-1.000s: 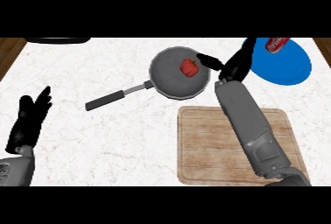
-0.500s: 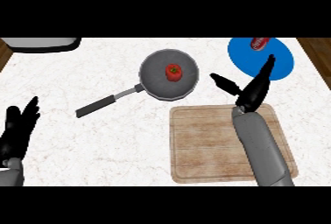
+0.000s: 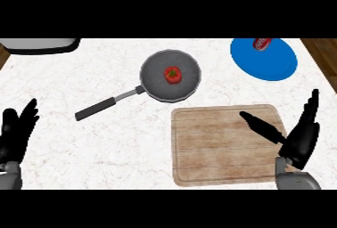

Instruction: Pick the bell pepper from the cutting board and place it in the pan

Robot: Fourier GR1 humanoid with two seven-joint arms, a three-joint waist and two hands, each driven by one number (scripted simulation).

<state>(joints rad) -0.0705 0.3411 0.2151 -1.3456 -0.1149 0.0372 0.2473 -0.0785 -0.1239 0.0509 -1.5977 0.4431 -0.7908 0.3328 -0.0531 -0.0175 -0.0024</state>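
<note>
Sitting in pan (image 3: 158, 84): bell pepper (image 3: 173, 75).

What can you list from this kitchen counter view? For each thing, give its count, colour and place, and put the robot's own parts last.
bell pepper: one, red, inside the pan
pan: one, dark grey with black handle, counter centre
cutting board: one, light wood, lower right, nothing on it
plate: one, blue, upper right
small item: one, red, on the plate's far edge
pale object: one, light grey, top left, cut off
counter: one, white marbled
left hand: one, black, open, lower left edge
right hand: one, black, open, fingers spread, over the board's right edge
</note>
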